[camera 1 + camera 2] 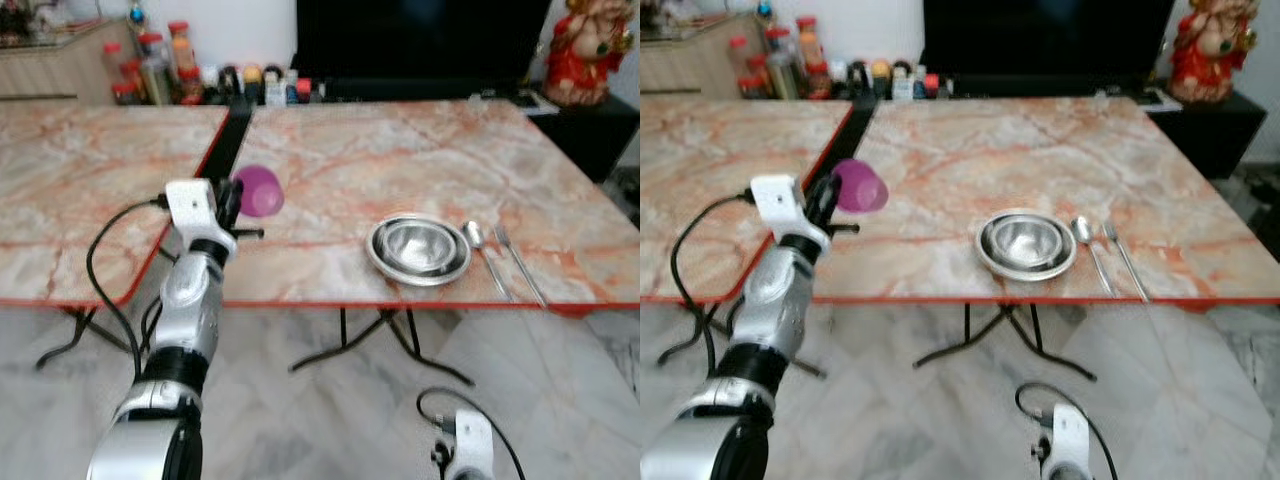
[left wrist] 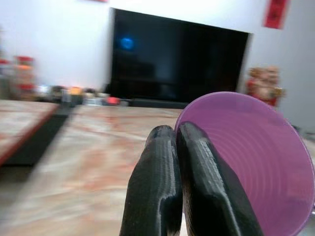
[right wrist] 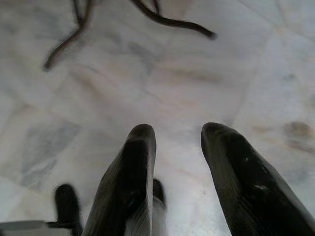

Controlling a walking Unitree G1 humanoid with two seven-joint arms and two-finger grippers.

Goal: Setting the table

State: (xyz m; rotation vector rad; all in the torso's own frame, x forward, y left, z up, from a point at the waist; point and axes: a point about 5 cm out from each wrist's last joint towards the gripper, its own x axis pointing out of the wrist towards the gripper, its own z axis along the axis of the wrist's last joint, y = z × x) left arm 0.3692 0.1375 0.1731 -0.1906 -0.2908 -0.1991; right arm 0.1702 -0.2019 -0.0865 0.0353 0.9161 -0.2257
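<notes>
My left gripper (image 1: 236, 200) is raised over the marble table (image 1: 400, 150), shut on the rim of a purple plastic cup (image 1: 260, 190). In the left wrist view both black fingers (image 2: 162, 187) pinch the purple cup (image 2: 251, 157) by its edge, its mouth turned sideways. A steel bowl on a steel plate (image 1: 418, 248) sits near the table's front edge, with a spoon (image 1: 482, 250) and a fork (image 1: 518, 262) just to its right. My right gripper (image 3: 179, 147) hangs low, open, pointing at the floor.
Jars and bottles (image 1: 170, 65) line the back of the tables. A dark screen (image 1: 420, 45) and a red figurine (image 1: 585, 50) stand behind. A gap (image 1: 228, 135) splits the left table from the right one. Folding legs (image 1: 380, 345) cross on marble floor.
</notes>
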